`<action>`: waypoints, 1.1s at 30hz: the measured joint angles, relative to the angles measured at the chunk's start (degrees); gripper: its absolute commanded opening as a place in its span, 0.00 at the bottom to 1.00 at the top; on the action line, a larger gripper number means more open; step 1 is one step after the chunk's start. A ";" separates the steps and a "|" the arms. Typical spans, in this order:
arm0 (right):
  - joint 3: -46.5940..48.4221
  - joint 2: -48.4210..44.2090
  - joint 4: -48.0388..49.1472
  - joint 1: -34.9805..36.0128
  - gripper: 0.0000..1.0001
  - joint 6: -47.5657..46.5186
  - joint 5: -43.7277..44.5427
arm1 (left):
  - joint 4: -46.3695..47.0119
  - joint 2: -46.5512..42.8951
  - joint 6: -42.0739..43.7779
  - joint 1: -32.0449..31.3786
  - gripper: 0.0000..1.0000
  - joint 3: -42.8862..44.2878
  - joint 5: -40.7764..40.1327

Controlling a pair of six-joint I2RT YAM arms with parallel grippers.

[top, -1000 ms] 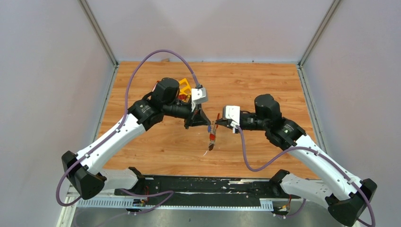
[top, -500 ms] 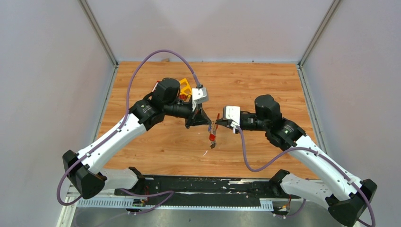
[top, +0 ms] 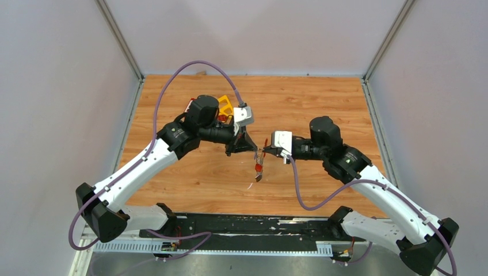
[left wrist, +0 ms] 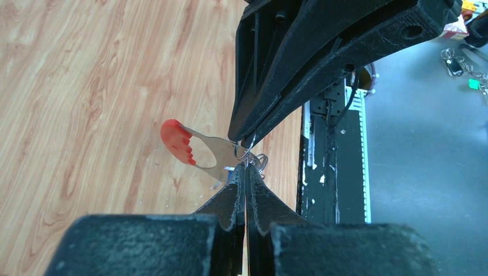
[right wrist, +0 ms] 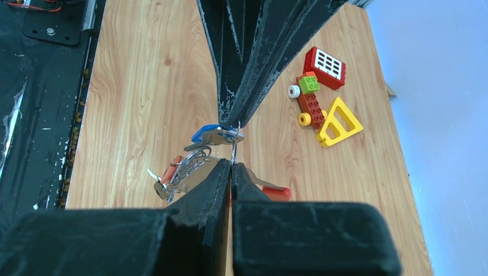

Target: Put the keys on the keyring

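Both grippers meet tip to tip above the table's middle. My left gripper [top: 253, 150] [left wrist: 246, 168] is shut on a thin wire ring of the keyring [top: 258, 167]. My right gripper [top: 265, 150] [right wrist: 232, 164] is shut on the same ring from the other side. A red-headed key [left wrist: 175, 142] [right wrist: 277, 193] hangs at the right gripper's tip. A blue-headed key [right wrist: 206, 133] hangs at the left gripper's tip. The red clip [right wrist: 171, 170], with its wire rings, dangles below them, above the wood. The grey strap is not clearly seen.
Toy blocks lie at the table's back left, behind the left arm: a yellow triangular frame [right wrist: 339, 123] [top: 225, 105], a red square block with white buttons [right wrist: 326, 66], and a small red, green and yellow block car [right wrist: 308, 100]. The black base rail [top: 241, 227] runs along the near edge.
The left gripper has shifted slightly right towards the right gripper. The dangling keyring has stayed at about the same height. Both grippers stay shut.
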 measured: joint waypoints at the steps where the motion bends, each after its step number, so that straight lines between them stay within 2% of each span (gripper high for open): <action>1: -0.13 -0.09 -0.15 0.00 0.00 -0.15 0.00 | 0.04 -0.04 0.00 0.00 0.00 -0.07 -0.11; 21: -0.13 -0.83 -0.20 -0.02 0.00 -0.90 -0.76 | -0.07 -0.11 0.20 0.00 0.00 -0.20 -1.55; 33: -0.13 -0.83 0.46 -0.02 0.00 1.33 -1.81 | 0.26 1.05 0.63 0.00 0.00 -0.24 1.29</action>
